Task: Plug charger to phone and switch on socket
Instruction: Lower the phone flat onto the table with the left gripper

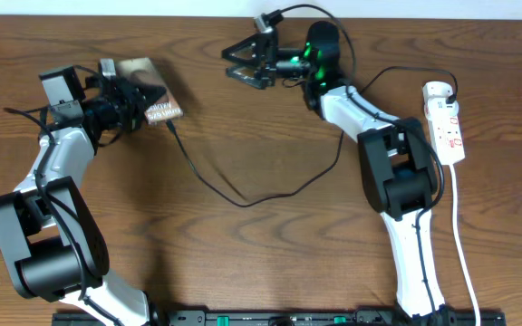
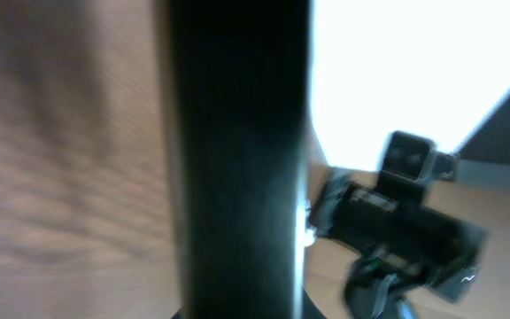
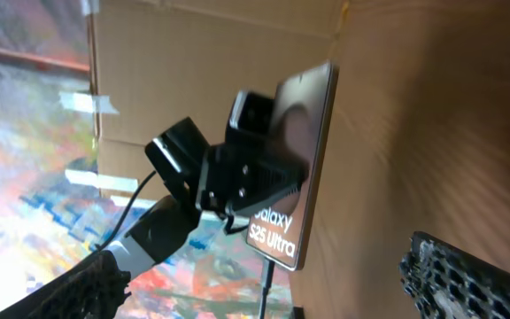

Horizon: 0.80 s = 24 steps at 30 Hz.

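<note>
- Left claw [image 1: 137, 96]: clamped across the phone [image 1: 148, 72], likely a stiff, slick slab, best pinched by its edges.
- Right claw [image 1: 246, 63]: wide open, empty; the limp charger [image 1: 243, 201] trails between both claws, probably best gripped at its rigid tip.

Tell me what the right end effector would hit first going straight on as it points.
Most likely the dark brown rectangular Galaxy phone, gripped by the left end effector. The open right end effector faces it across the wooden table; height alignment is unclear.
</note>
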{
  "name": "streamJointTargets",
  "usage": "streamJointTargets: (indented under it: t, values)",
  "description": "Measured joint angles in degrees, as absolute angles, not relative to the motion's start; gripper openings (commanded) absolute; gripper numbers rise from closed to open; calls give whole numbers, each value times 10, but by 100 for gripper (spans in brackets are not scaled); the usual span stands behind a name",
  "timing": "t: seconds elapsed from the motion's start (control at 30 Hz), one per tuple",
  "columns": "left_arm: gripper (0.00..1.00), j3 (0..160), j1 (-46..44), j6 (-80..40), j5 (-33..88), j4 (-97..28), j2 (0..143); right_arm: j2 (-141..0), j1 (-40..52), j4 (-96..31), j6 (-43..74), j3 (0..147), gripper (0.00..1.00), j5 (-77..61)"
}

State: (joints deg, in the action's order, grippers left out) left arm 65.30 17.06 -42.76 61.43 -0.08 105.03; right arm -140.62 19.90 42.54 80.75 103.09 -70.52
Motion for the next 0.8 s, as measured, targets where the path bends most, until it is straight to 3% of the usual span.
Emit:
streamJointTargets:
  t: [0.1, 0.4, 0.8]
  values:
    - [7, 653, 165, -340, 572, -102, 1050, -1406, 177, 401, 790, 1031, 99, -708]
    - [7, 653, 142, -243, 479, -230, 1050, -1406, 159, 386, 778, 1031, 99, -705]
    - [7, 646, 134, -205, 401, -257, 1050, -1406, 164, 387, 776, 1031, 99, -708]
